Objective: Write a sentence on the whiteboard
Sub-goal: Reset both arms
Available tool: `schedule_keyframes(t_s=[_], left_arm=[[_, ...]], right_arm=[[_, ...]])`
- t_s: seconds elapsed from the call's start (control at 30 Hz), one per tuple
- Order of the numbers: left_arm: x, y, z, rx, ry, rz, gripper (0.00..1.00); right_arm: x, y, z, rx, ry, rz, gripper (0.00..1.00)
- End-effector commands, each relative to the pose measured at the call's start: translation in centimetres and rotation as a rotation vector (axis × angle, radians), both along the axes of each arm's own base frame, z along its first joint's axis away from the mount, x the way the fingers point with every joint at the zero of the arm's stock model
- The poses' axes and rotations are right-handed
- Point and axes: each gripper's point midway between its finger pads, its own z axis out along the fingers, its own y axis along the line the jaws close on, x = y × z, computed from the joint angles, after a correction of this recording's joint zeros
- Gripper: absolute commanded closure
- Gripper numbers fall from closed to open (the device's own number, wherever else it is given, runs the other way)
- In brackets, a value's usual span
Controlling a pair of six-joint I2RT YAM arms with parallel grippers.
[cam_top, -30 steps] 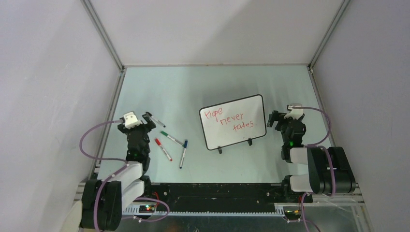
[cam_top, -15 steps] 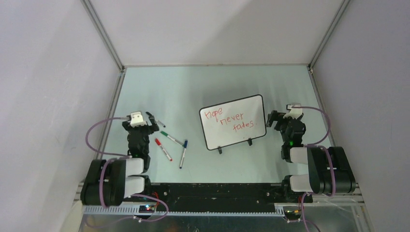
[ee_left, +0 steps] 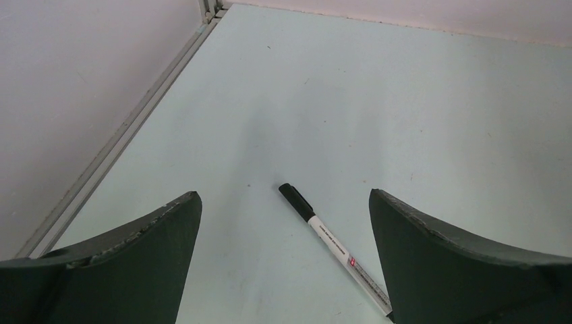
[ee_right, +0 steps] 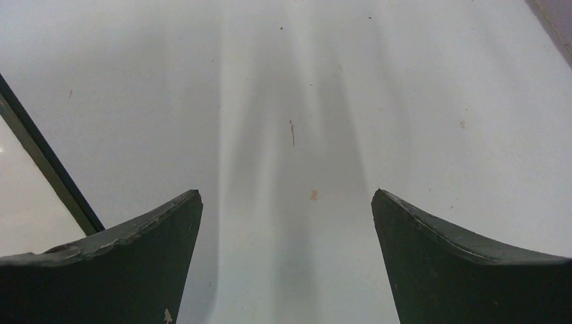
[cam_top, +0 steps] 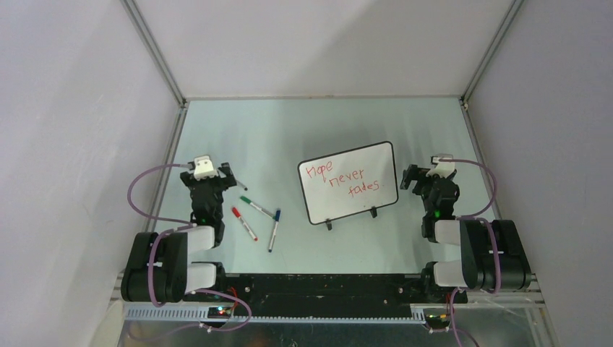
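While left tool (ee_left: 283,196) gapes | whiteboard (cam_top: 376,163) bears sentence (cam_top: 341,181) | black pen (ee_left: 334,243) apparently untouched

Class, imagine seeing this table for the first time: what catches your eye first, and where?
The whiteboard stands right of centre, red words "Hope never fades" stepping down across it. Left of it lie a green marker, red marker and blue marker, plus a black-capped marker by the open left pincer.
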Motion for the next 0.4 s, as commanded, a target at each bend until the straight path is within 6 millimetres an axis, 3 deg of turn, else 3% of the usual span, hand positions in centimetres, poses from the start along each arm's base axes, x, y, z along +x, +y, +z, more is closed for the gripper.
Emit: schedule_keyframes(t_s=[0.0,0.37], left_arm=[[0.31,0.74,1.27,0.001,-0.041,0.036,0.01],[0.34,0.70,1.21,0.001,-0.037,0.033,0.01]], right_arm=[[0.95,0.00,1.59,0.000,-0.049,0.005,0.01],[0.96,0.00,1.60,0.001,-0.050,0.004,0.01]])
